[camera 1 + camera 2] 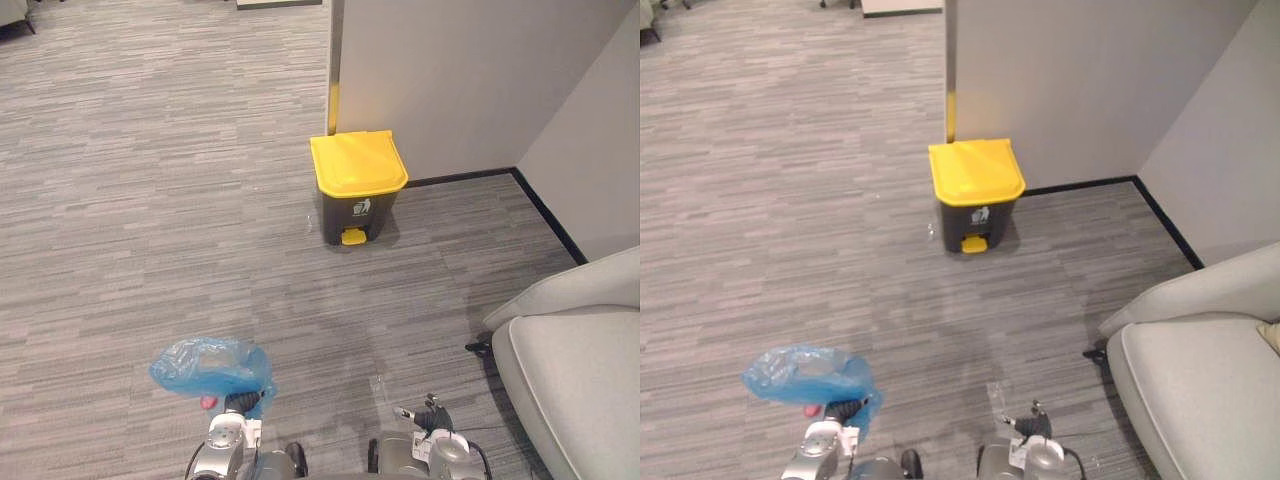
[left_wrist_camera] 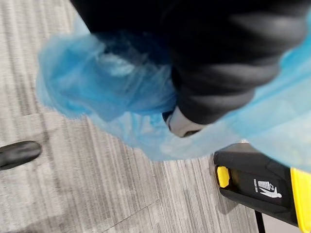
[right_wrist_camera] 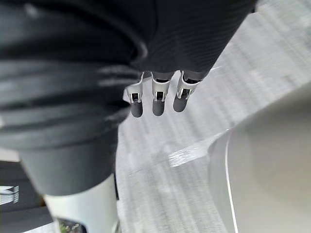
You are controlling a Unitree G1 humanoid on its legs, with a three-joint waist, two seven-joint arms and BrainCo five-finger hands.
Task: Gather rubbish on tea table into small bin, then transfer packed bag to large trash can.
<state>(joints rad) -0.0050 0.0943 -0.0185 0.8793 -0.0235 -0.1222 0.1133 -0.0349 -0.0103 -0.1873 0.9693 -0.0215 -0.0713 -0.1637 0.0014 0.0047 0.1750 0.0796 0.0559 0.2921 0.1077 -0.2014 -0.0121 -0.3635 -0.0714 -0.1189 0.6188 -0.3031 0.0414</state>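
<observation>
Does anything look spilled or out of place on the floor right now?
Mostly no. The yellow-lidded trash can stands upright, lid closed, and the blue bag at the left hand looks intact. Two small clear scraps lie on the carpet, possibly dropped wrapping.

Office lounge corner on my screen right now.

I'm looking down on a grey striped carpet-tile floor [image 1: 150, 200] running wall to wall. There are plain pale partition walls [image 1: 450, 80] with dark skirting [image 1: 460, 178] at the base and a yellow guard strip [image 1: 333, 108] on the corner edge. A yellow-lidded pedal bin [image 1: 358, 185] sits against that wall, and a pale grey upholstered sofa [image 1: 580, 370] is on the right.
</observation>
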